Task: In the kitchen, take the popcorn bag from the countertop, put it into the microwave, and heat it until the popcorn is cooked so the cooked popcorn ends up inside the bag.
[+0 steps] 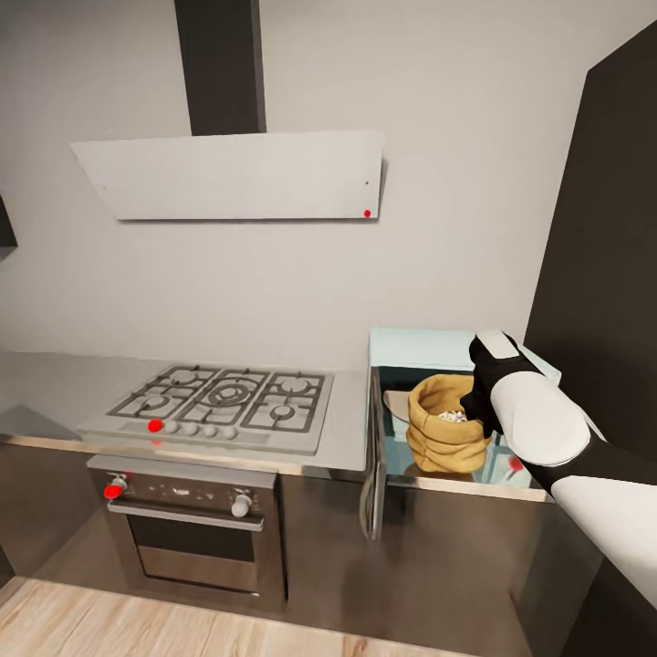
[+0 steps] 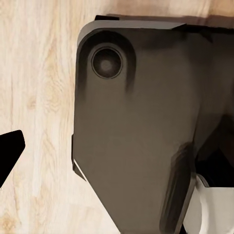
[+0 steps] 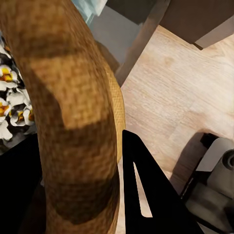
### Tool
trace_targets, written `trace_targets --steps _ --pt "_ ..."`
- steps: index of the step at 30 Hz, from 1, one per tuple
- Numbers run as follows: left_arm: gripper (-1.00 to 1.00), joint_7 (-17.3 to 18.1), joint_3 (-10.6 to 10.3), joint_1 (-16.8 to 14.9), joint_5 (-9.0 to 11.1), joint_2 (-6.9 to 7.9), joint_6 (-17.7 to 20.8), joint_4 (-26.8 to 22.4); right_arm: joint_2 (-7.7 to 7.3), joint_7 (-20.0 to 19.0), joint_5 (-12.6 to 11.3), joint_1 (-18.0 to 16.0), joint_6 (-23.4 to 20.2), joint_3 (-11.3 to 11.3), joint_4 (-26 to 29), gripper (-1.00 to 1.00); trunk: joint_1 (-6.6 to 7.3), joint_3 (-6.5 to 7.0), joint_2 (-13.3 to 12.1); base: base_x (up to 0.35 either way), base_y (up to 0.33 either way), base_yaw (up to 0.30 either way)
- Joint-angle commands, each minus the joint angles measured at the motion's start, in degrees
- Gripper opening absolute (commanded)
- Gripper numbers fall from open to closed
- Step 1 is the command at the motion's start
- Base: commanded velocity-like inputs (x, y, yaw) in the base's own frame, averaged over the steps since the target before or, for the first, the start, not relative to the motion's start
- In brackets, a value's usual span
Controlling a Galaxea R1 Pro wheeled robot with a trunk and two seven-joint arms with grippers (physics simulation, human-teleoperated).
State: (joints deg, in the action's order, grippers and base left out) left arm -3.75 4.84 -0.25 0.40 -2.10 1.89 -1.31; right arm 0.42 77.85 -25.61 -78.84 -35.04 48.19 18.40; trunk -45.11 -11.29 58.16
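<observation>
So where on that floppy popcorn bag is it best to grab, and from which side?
By the thick rolled rim, coming from above on the side facing the microwave's open front. The popcorn bag stands upright, and its rim looks firmer than the wrinkled sides. The right gripper already seems clamped there, one finger outside.

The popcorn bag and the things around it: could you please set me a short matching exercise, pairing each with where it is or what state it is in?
Things
1. popcorn bag
2. microwave door
3. gas hob
4. hood

Places or states
A. hanging on the grey wall
B. swung open
C. set into the countertop, above the built-in oven
D. standing in the microwave's opening, its rim between the right gripper's fingers

Pairs: 1-D, 2-B, 3-C, 4-A
</observation>
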Motion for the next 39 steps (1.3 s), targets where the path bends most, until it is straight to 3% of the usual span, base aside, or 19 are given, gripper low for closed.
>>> trace_targets --steps 1,4,7,39 --pt "1.00 -0.09 0.40 -0.01 0.04 0.48 0.21 -0.10 0.02 0.37 -0.41 -0.01 -0.58 -0.11 0.15 -1.00 0.00 -0.08 0.05 0.002 0.000 0.000" --pt "1.00 -0.11 0.36 -0.01 0.03 1.80 0.27 -0.12 0.02 0.37 -0.41 0.00 -0.57 -0.11 0.15 -1.00 0.00 -0.08 0.05 0.064 0.007 0.000" --pt "1.00 -0.11 0.35 -0.01 0.01 1.99 0.25 -0.10 0.02 0.37 -0.41 0.00 -0.56 -0.11 0.15 -1.00 0.00 -0.08 0.05 0.251 0.104 0.000" --pt "1.00 -0.11 0.41 -0.01 0.04 2.18 0.31 -0.09 0.02 0.37 -0.41 -0.02 -0.62 0.12 0.15 -1.00 0.00 -0.08 0.05 0.112 0.010 0.000"
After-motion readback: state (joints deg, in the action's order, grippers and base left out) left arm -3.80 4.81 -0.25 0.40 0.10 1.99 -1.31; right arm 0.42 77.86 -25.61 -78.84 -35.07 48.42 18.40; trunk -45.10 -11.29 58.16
